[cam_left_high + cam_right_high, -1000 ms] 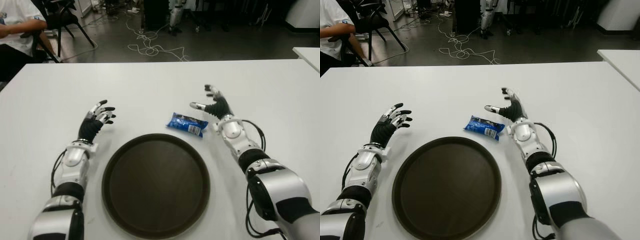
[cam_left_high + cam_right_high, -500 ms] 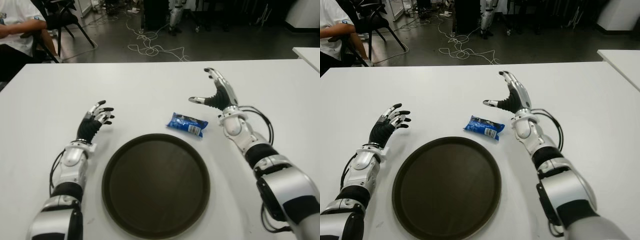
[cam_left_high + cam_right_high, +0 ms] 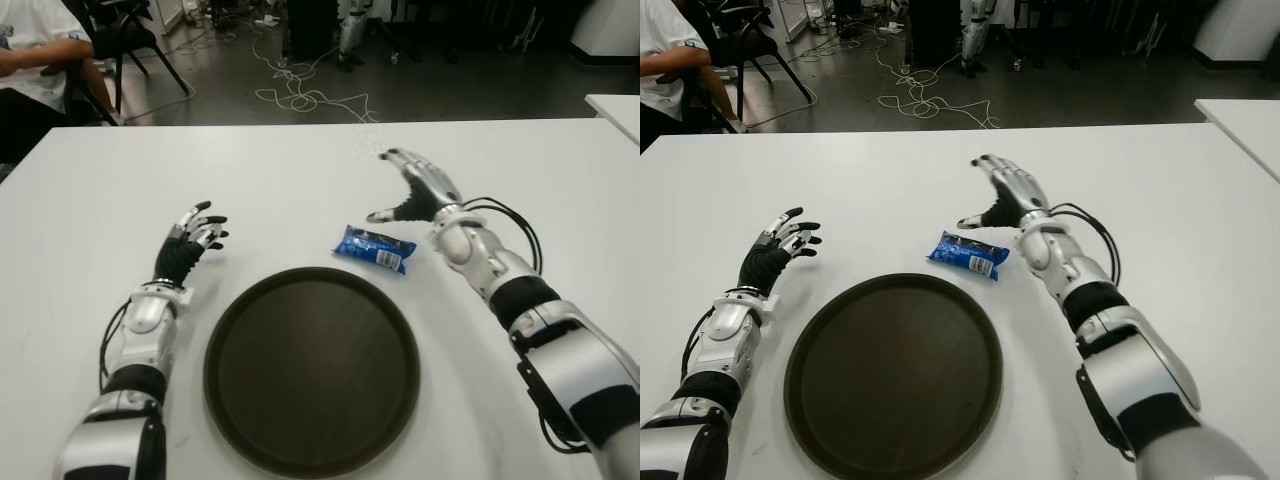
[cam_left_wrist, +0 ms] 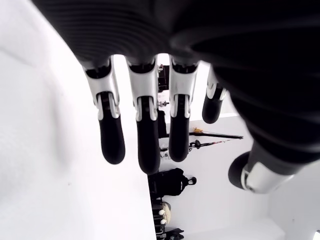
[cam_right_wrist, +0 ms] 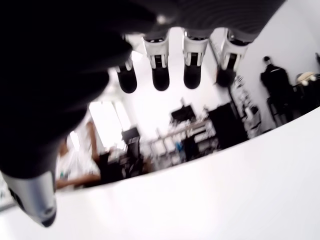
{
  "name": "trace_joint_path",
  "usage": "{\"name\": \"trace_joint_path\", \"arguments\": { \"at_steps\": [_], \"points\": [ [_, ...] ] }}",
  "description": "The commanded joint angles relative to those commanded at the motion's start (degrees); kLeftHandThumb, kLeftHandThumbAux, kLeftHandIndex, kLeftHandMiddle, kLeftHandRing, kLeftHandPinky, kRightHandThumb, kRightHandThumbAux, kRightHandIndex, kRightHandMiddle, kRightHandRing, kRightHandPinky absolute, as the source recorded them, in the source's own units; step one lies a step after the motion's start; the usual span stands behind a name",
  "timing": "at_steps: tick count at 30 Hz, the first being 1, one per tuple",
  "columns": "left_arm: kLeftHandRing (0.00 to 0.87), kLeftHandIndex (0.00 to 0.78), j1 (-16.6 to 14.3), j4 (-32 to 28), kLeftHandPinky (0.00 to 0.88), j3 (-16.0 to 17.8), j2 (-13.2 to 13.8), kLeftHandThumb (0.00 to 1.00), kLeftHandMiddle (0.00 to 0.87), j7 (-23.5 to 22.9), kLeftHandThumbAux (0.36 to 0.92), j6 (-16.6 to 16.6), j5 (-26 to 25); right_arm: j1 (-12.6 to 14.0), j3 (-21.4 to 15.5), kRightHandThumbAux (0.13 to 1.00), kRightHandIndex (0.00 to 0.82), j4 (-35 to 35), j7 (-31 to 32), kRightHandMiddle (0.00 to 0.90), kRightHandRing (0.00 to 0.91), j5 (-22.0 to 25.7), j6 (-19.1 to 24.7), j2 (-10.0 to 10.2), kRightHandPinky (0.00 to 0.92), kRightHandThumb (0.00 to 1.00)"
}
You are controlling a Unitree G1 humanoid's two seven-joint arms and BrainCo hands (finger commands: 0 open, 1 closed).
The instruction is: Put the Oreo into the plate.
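The robot's right hand hung above the white table with fingers spread and holding nothing, the blue Oreo packet lying just below and inward of it, the dark round plate nearer, and the open, empty left hand beyond.

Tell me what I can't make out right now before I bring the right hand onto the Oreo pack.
- Oreo pack: absent from both wrist views; the print is too small to read in the eye views.
- Right hand height above the table: unclear from the eye views.
- Plate: near rim almost at the eye views' bottom edge.
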Motion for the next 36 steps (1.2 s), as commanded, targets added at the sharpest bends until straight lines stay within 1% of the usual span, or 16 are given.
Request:
{"name": "trace_joint_path", "arguments": {
  "at_steps": [5,10,14,18,24,28,29,31,36],
  "points": [
    [0.333,0.144,0.1,0.3,0.369,0.2,0.0,0.272,0.301,-0.2,0.578,-0.5,-0.2,0.2,1.8,0.699,0.161,1.6,-0.8,0.173,0.18,-1.4,0.5,0.2,0.177,0.0],
    [0.33,0.145,-0.1,0.9,0.36,0.4,0.2,0.265,0.298,-0.3,0.566,-0.8,-0.3,-0.2,2.7,0.745,0.19,2.0,-0.3,0.197,0.202,-1.5,1.3,0.5,0.187,0.0],
    [0.33,0.145,-0.2,1.0,0.361,0.5,0.2,0.275,0.298,-0.4,0.574,-0.8,-0.4,-0.2,3.2,0.778,0.218,2.1,-0.2,0.212,0.216,-1.6,1.8,0.6,0.207,0.0],
    [0.336,0.146,-0.1,0.7,0.374,0.4,0.2,0.269,0.301,-0.2,0.577,-1.0,-0.2,-0.3,3.4,0.796,0.233,2.2,-0.2,0.22,0.226,-1.8,2.8,0.8,0.221,0.0],
    [0.336,0.15,0.0,0.4,0.369,0.1,0.3,0.243,0.299,-0.1,0.575,-1.3,0.2,-0.2,3.7,0.82,0.265,2.3,-0.5,0.251,0.263,-1.9,3.6,0.9,0.274,0.0],
    [0.331,0.149,0.1,0.2,0.36,-0.1,0.4,0.236,0.295,0.0,0.577,-1.3,0.4,-0.2,3.8,0.821,0.264,2.7,-0.7,0.252,0.264,-1.9,4.3,1.1,0.271,0.0],
    [0.328,0.145,0.1,0.1,0.36,-0.2,0.4,0.23,0.29,0.1,0.575,-1.4,0.6,-0.2,3.8,0.815,0.249,2.9,-0.7,0.239,0.25,-1.9,4.6,1.2,0.245,0.0],
    [0.329,0.144,0.1,0.4,0.364,-0.3,0.6,0.228,0.291,0.5,0.577,-1.5,0.9,-0.3,3.8,0.809,0.233,3.1,-0.3,0.226,0.236,-1.8,5.1,1.3,0.222,0.0],
    [0.332,0.148,-0.1,0.6,0.366,-0.3,0.6,0.233,0.296,0.5,0.577,-1.2,0.8,-0.4,3.6,0.795,0.198,3.2,0.4,0.199,0.206,-1.4,6.0,1.5,0.183,0.0]
  ]
}}
